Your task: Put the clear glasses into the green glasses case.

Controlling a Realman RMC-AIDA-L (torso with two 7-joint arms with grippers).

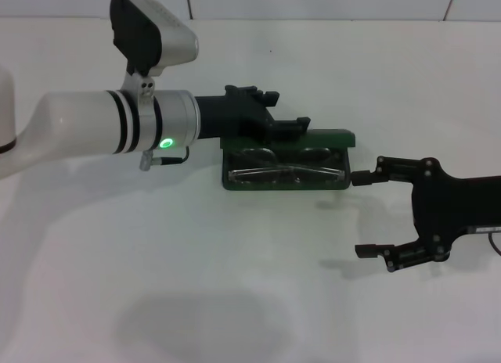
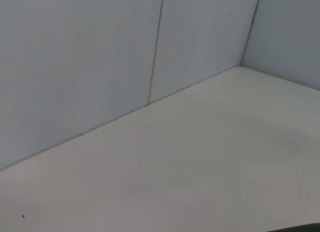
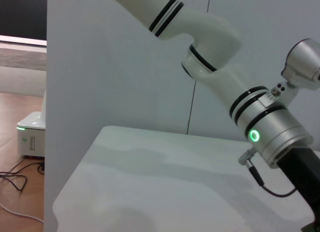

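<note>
Most of the task seems to be done already. The clear glasses (image 1: 286,173) lie inside the green glasses case (image 1: 286,183), folded and stretched along the open tray, with the dark lining visible behind them. The case stands near the middle of the white table (image 1: 235,300), and its lid (image 1: 329,134) is still up on the far side, so I judge that only the closing remains, if closing is wanted at all.

The left gripper (image 1: 286,128) reaches in from the left and is over the far edge of the case, at the lid. From the head view I cannot tell if its fingers are apart or together, and its own wrist camera shows only bare table and the grey wall panels (image 2: 100,67). The right gripper (image 1: 362,214) waits at the right end of the case with its fingers spread wide and holding nothing; the upper finger (image 1: 364,176) is just beside the end of the case, perhaps touching it.

Nothing else lies on the table near the case. The left gripper itself is not in the way, because it sits behind the raised lid, where it can push the lid shut. The right finger close to the case could still push it sideways.
</note>
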